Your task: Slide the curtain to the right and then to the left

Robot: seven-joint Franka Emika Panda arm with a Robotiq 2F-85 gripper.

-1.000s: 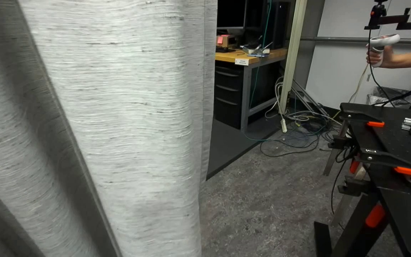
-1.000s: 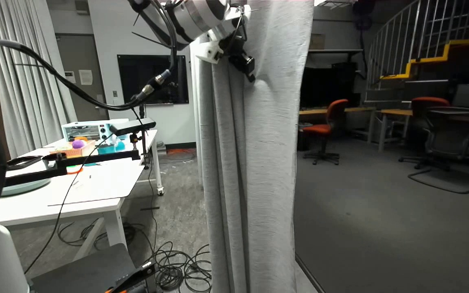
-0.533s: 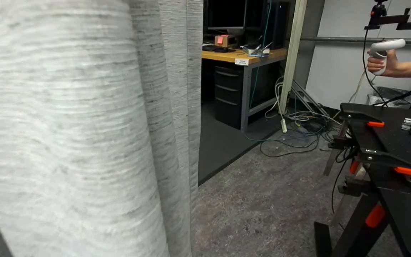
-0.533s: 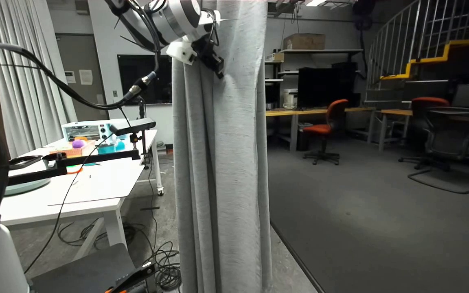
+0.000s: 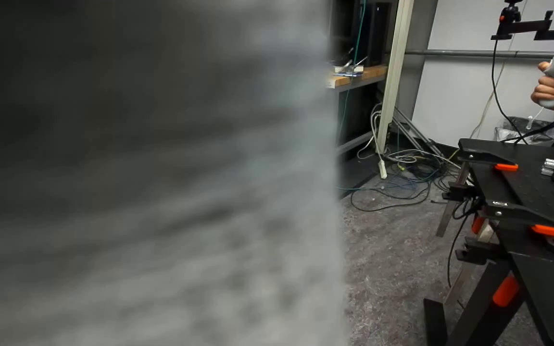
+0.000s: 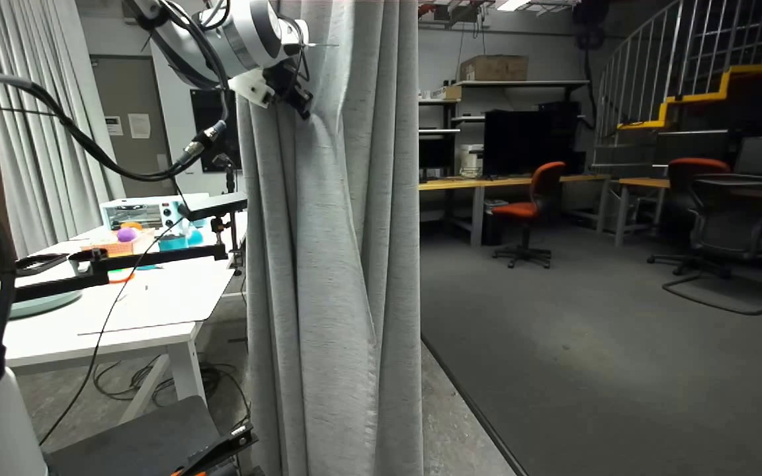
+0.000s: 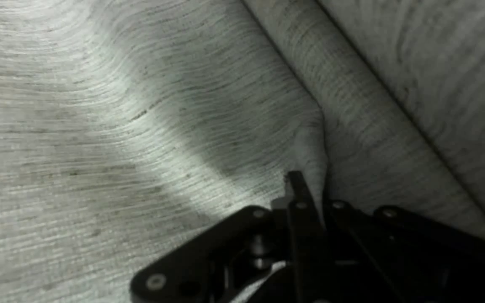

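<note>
Hand [image 7: 315,201] check, the black metal two-finger one: got anything?

— Yep, it's gripping a fold of the huge light grey streaky fabric curtain [image 6: 335,264].

— So is the job done?

— Not yet, I'd say. In an exterior view the curtain hangs bunched between the white rectangular worktop [image 6: 126,344] and the dark grey floor [image 6: 553,344]. Mid-slide is my guess, but I can't tell whether that's the right or left pass. If right, the return's to come; either way, letting go remains.

The wrist view looks past the pincer [image 7: 312,198] at the curtain [image 5: 267,216], very near in an exterior view too.
</note>
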